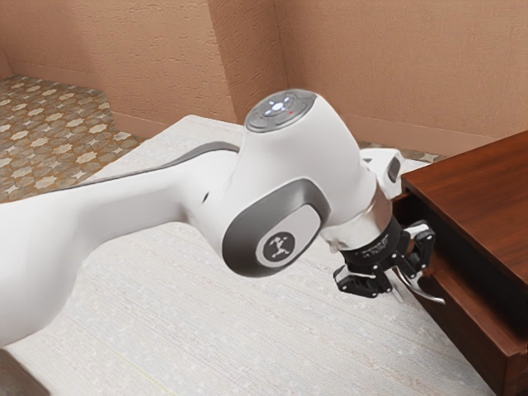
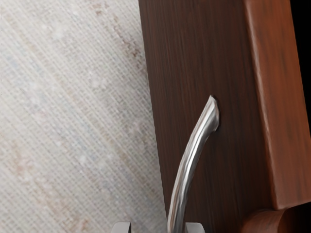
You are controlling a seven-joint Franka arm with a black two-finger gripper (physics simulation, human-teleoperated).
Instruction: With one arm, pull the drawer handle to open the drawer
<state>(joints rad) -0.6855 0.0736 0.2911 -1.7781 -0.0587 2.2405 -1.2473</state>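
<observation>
A: Tool (image 1: 404, 272), what state?
B: Spread wide. Ext. view, just right of centre and low. Its two black fingers stand apart w/ the silver handle (image 1: 429, 294) running btw them.
A: Clamped on it?
B: No. Wrist cam: one grey pad (image 2: 121, 228) has a clear gap to the bar. The other pad is against it or just beside it, can't tell which. So the bar is only straddled.
A: Handle shape?
B: Curved metal bar (image 2: 192, 155). Its far end is fixed to the dark wood front, and it bows off the wood toward the tool. In the ext. view it pokes out past the fingers toward the lower right.
A: Drawer (image 1: 474, 318)?
B: Lower right corner of the ext. frame, under the reddish-brown cabinet top (image 1: 483, 194) at the right edge. A dark band shows btw that top and the drawer's upper edge. Can't tell how far out it stands.
A: Rest?
B: White arm (image 1: 124, 223) reaches in from the left edge, w/ a big grey-capped joint at centre and the wrist bent down to the tool. The cabinet stands on a pale woven-looking surface (image 1: 206, 330) across the lower half. Patterned tile floor (image 1: 49, 124) upper left, tan walls (image 1: 396, 49) along the top.
</observation>
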